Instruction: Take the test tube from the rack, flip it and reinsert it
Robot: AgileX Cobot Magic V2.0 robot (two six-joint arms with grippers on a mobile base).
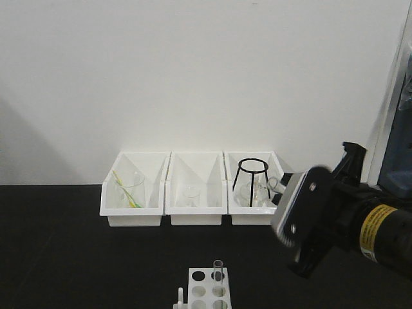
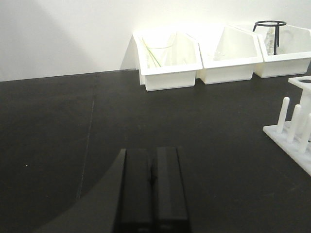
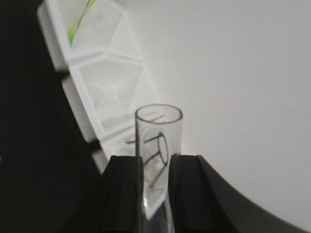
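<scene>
This looks like a laboratory: a white rack (image 1: 207, 291) of round holes stands on a black table (image 1: 64, 257), and there is a clear glass test tube (image 3: 158, 141). Three white bins (image 1: 193, 212) along a bare white wall (image 1: 193, 64) hold glassware (image 1: 131, 188) and a black wire tripod (image 1: 251, 174).

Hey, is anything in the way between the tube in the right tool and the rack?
Nothing visible: open space separates the right tool, shut on the test tube, from the rack. A second tube occupies one hole.
</scene>
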